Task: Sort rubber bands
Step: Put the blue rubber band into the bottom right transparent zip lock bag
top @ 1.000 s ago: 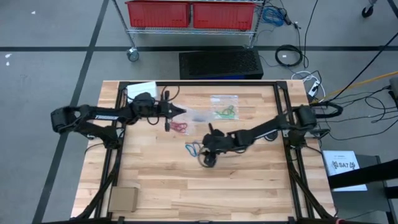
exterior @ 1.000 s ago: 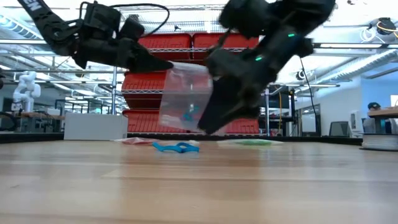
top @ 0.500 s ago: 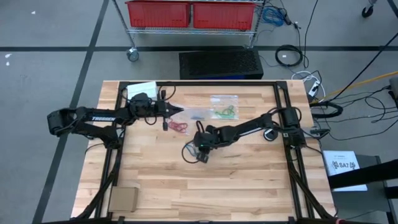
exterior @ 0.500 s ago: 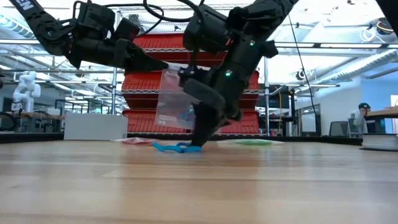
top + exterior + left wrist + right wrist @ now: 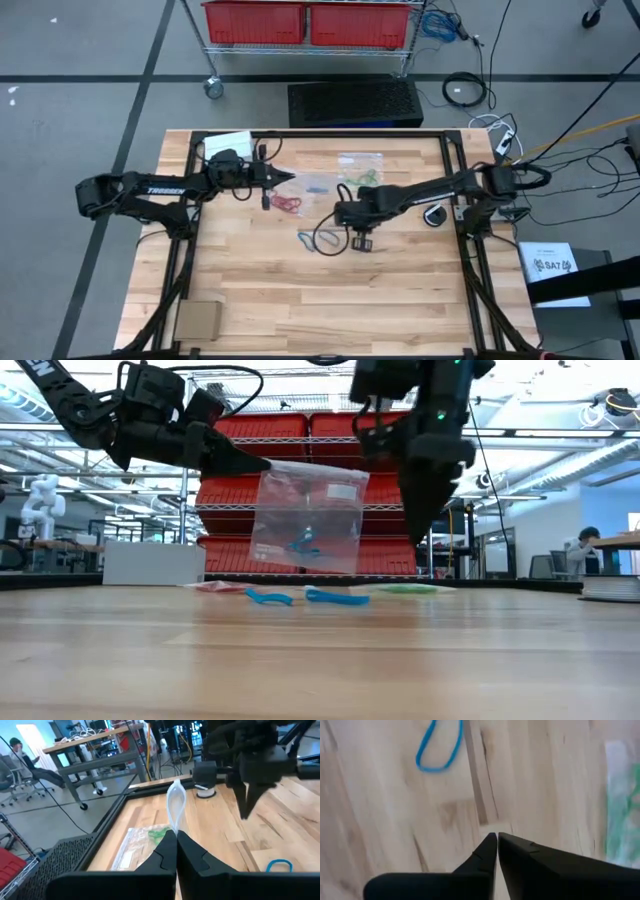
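The left gripper (image 5: pixel 290 179) is clenched on the top edge of a clear plastic bag (image 5: pixel 306 518) and holds it up above the desk (image 5: pixel 400 290), approx. over the far-middle part. The bag hangs down free; the low view shows a few blue rubber bands (image 5: pixel 303 545) inside, near its bottom. In the left wrist view the two dark fingers (image 5: pixel 165 855) press together with the bag's thin edge (image 5: pixel 175 807) standing up between them.

The right gripper (image 5: pixel 350 214) is near the desk centre, raised off the wood, its fingers (image 5: pixel 487 851) pressed together with nothing between them. It points down twd. bare boards.

More blue rubber bands (image 5: pixel 315 240) lie on the desk just beside the right gripper, on the side of the left edge; in the low view they are two flat pieces (image 5: pixel 305 597) under the hanging bag. Red rubber bands (image 5: pixel 287 203) lie a bit farther, below the left gripper. A second bag with green bands (image 5: pixel 360 178) lies flat near the far edge. A white box is at the far left corner, and a small brown card (image 5: pixel 197 320) at the near left corner.
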